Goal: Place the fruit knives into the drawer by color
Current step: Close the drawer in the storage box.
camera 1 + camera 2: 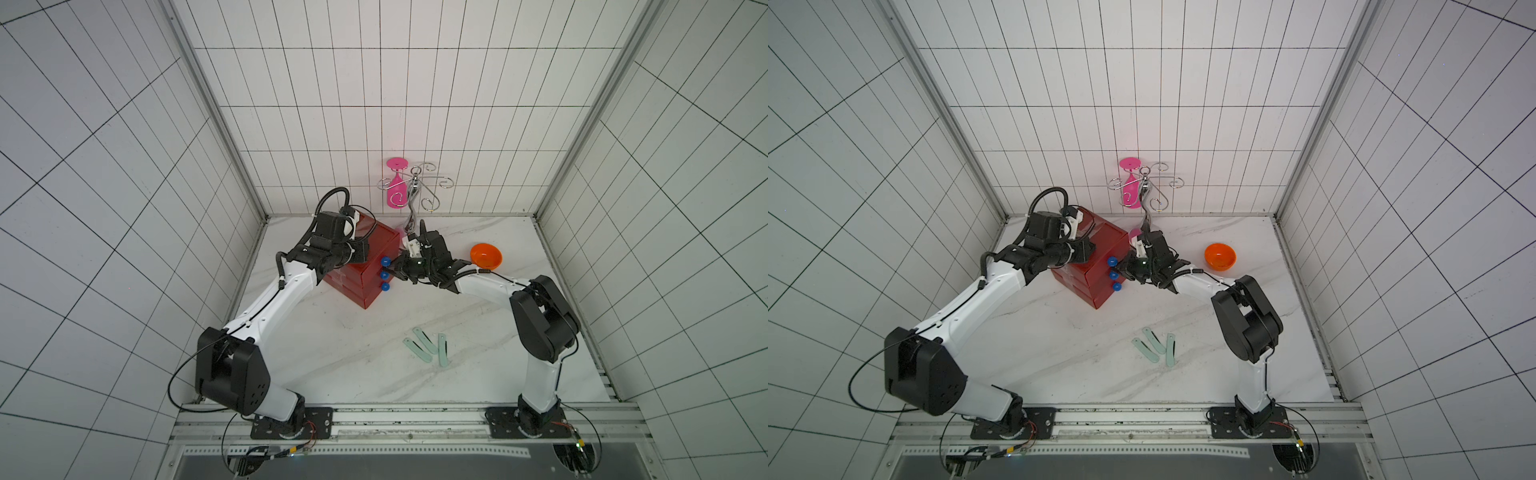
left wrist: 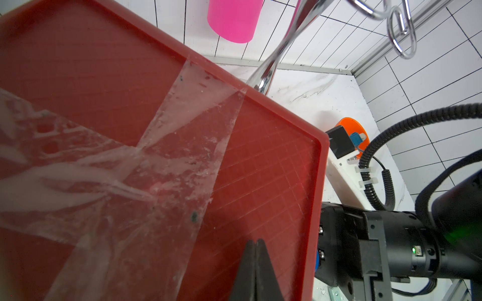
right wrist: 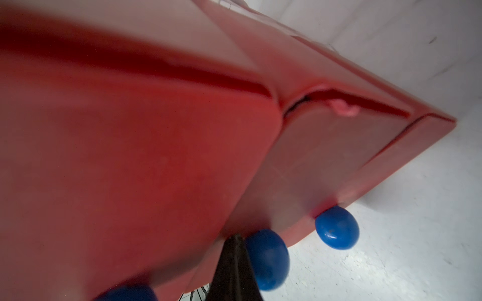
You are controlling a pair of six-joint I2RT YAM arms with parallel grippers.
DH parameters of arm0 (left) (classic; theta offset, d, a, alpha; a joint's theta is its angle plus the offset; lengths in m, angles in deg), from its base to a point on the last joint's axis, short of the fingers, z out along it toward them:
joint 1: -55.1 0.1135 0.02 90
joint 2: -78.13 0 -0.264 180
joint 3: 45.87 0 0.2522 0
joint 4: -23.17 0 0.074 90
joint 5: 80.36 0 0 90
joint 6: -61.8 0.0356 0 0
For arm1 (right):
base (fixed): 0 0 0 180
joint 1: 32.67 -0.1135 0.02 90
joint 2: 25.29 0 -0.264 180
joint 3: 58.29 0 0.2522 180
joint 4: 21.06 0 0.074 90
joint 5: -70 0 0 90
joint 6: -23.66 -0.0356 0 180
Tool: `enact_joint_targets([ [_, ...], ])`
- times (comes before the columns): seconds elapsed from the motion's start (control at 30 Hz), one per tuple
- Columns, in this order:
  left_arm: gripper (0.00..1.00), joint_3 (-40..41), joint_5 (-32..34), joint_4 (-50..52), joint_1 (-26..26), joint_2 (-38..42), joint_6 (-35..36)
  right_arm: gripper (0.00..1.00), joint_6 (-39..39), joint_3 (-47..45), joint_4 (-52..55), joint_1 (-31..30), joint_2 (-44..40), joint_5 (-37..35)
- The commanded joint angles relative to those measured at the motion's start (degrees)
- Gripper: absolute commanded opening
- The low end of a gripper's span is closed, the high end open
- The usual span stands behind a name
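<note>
The red drawer (image 1: 359,278) chest stands at the back left of the table, its three blue knobs (image 1: 385,261) facing right. My left gripper (image 2: 256,241) is shut and empty, with its tips resting on the chest's taped top (image 2: 182,146). My right gripper (image 3: 236,236) is also shut and empty. Its tips touch the drawer front right beside the middle knob (image 3: 268,260). Three mint green fruit knives (image 1: 424,341) lie loose on the table near the front, also visible in a top view (image 1: 1153,340). No other fruit knives show.
An orange bowl (image 1: 486,255) sits right of the right wrist. A chrome hook rack (image 1: 415,187) with a pink glass (image 1: 395,193) hanging upside down stands behind the chest at the back wall. Both arms reach across the table's middle.
</note>
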Motion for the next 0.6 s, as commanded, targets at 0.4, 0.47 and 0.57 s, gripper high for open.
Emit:
enact_joint_targets([
  [0.4, 0.00, 2.9, 3.3, 12.3, 0.2, -4.0, 0.1, 0.17, 1.4, -13.5, -1.8, 1.6, -9.8, -3.3],
  [0.47, 0.00, 2.9, 3.2, 12.3, 0.2, -3.9, 0.1, 0.21, 2.5, -14.4, -0.8, 1.7, -10.6, -3.8],
  [0.57, 0.00, 2.9, 3.2, 12.3, 0.2, -3.8, 0.0, 0.27, 3.6, -15.2, 0.2, 1.7, -10.1, -3.0],
])
